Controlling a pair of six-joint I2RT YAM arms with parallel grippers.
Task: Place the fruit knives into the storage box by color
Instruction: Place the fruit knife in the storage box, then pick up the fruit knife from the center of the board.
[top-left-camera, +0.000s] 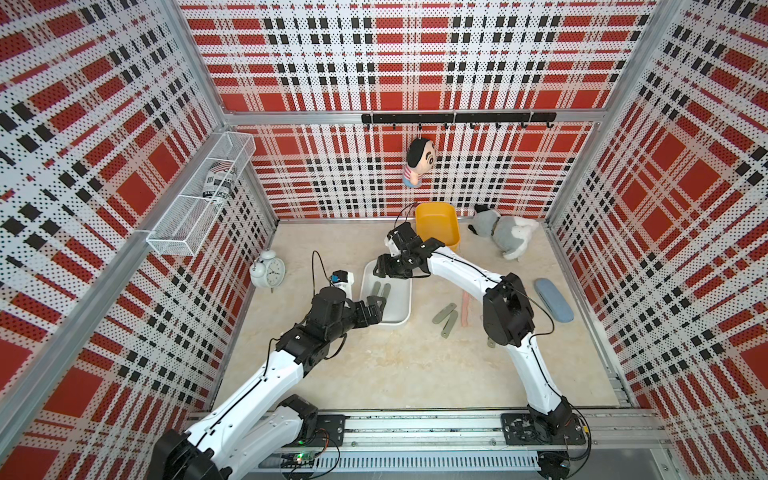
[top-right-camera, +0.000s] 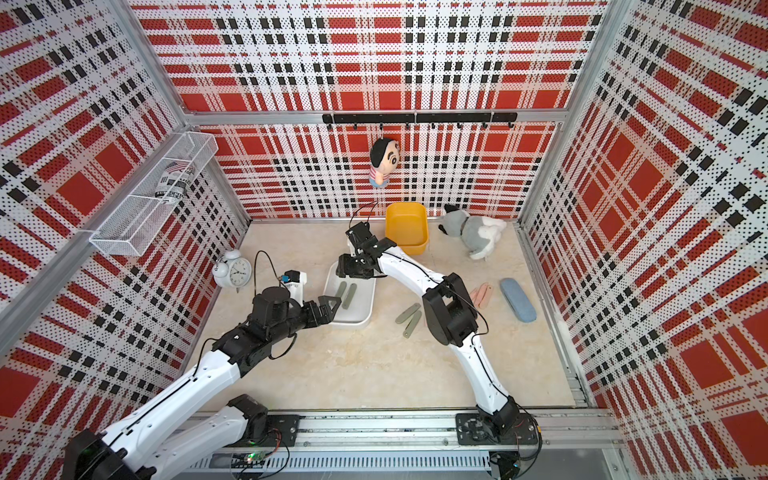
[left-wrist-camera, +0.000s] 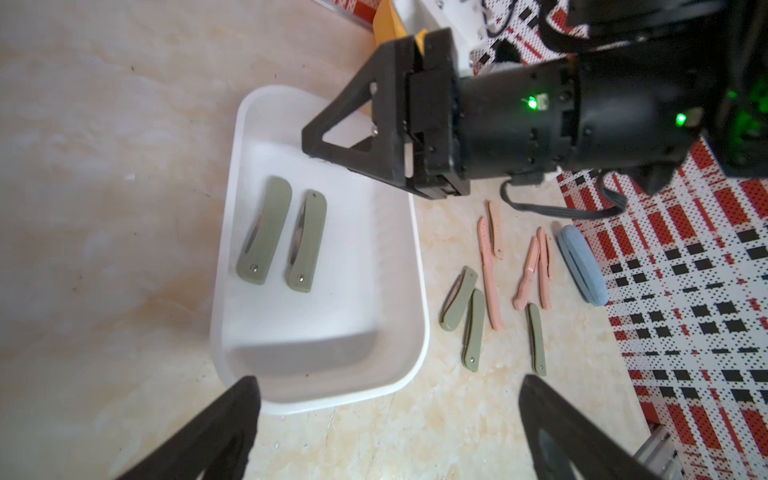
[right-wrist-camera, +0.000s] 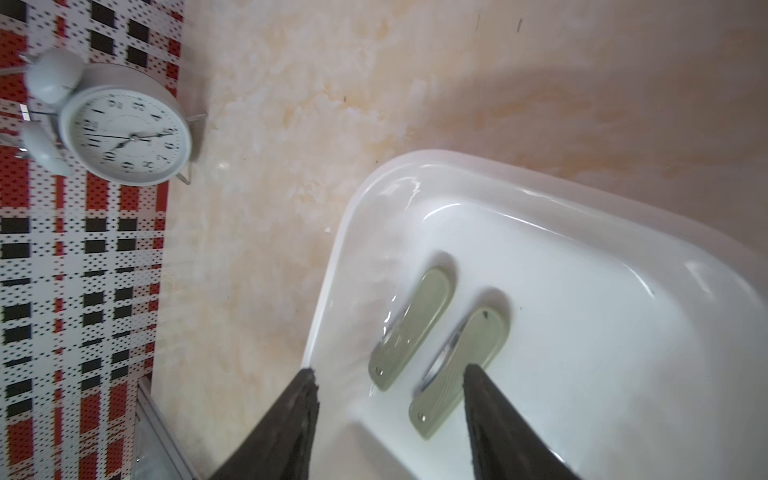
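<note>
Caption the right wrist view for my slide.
Two green fruit knives lie side by side in the white storage box.

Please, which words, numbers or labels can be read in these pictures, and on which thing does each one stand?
"10", "9", "8", "7", "4": hour numbers on the alarm clock dial, right wrist view; its other numbers are blurred.
Printed can in the wire basket: black letters, too blurred to read.
Green knives and white box: no text visible.
</note>
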